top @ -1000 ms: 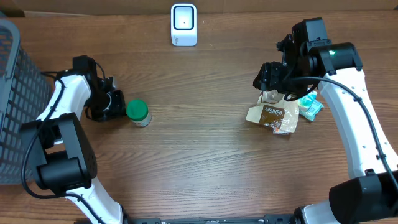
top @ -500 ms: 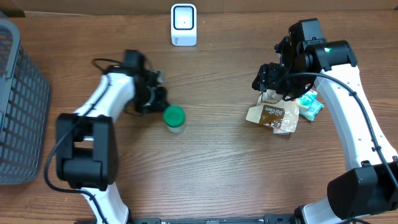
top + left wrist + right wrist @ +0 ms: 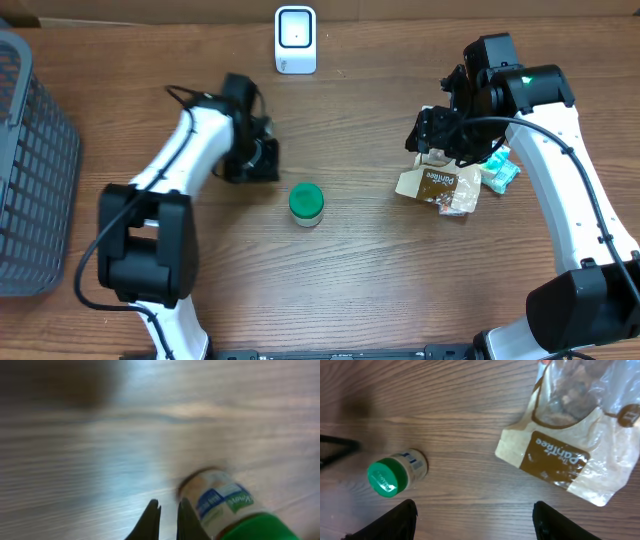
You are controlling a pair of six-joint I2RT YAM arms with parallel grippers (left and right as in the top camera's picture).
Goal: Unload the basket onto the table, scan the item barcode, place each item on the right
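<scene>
Overhead alone shows the scanner (image 3: 295, 40); wrists show the labelled jar (image 3: 397, 473).

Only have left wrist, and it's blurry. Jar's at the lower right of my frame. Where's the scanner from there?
Observer: The scanner sits centre at the far edge of the table; the jar stands short of it, lid up.
Operator: Is the left gripper touching the jar?
Observer: No. Overhead shows a gap between them.
Operator: Is the right gripper in the way?
Observer: No. It hangs open over a snack bag, right of the jar.
</scene>
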